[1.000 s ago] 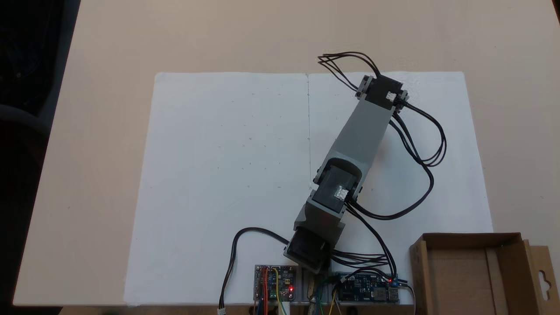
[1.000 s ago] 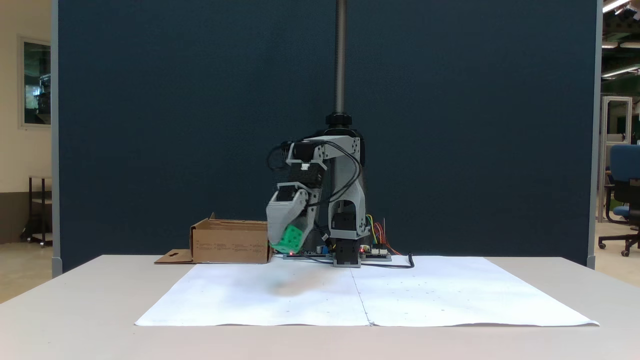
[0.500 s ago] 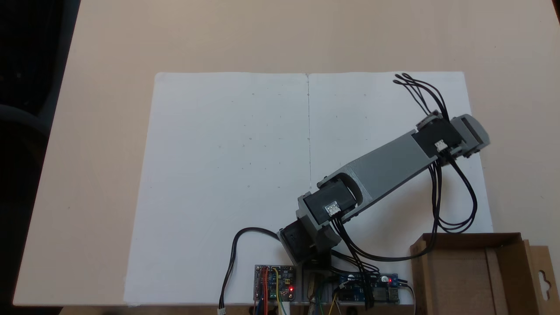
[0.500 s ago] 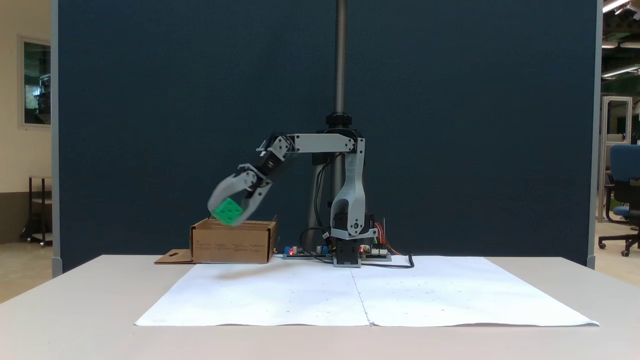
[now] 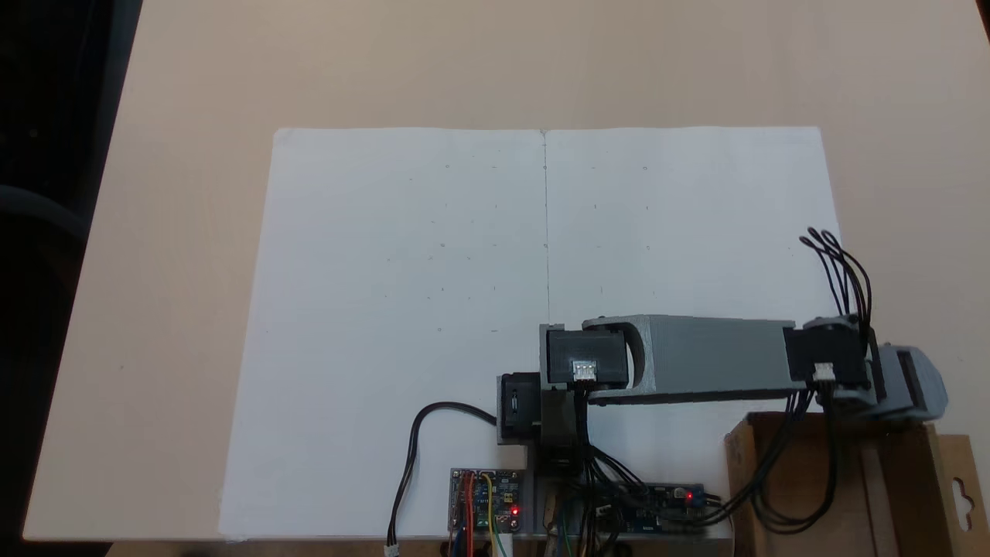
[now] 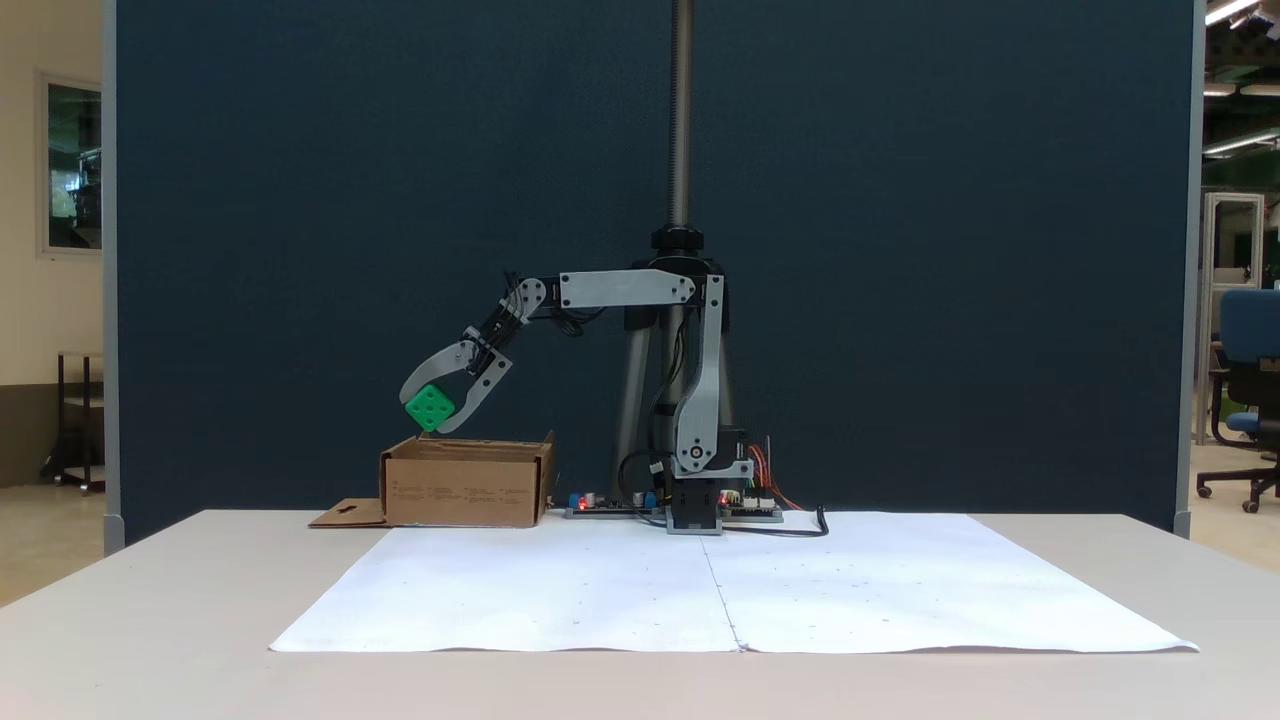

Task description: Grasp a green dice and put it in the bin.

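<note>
- In a fixed view from above, my arm point(image 5: 711, 360) reaches level toward the tabletop's point(image 5: 495, 70) right edge, its wrist over the bin's point(image 5: 742, 472) top wall at the bottom right corner.
- In a fixed view from the front, my claw point(image 6: 437, 418) grips the green dice point(image 6: 430, 408) between both jaws, just above the bin point(image 6: 465, 487), clear of its rim.

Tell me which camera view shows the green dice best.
The fixed view facing the arm from the front: the green dice sits in plain sight, pips visible, between the jaws of the claw, above the bin. From above, the arm's wrist covers the dice.
</note>
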Controlling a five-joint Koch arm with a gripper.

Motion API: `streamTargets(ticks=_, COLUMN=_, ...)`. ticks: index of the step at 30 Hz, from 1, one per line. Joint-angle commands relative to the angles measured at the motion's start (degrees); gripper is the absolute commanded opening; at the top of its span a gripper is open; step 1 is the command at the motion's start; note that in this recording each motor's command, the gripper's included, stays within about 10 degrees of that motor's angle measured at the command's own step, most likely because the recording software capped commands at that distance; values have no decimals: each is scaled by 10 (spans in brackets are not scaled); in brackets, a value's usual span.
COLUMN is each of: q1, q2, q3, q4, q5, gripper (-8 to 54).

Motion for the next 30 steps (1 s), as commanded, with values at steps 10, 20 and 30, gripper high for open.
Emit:
streamTargets(ticks=10, q1=123, q2=3, q3=42, q4=-28, q5=-156, gripper=118)
streamTargets(ticks=20, q1=138, q2=4, q3=98, q4=-28, q5=-192, gripper=149)
streamTargets(ticks=30, q1=137, q2=7, q3=105, q4=-56, q5=-190, gripper=402)
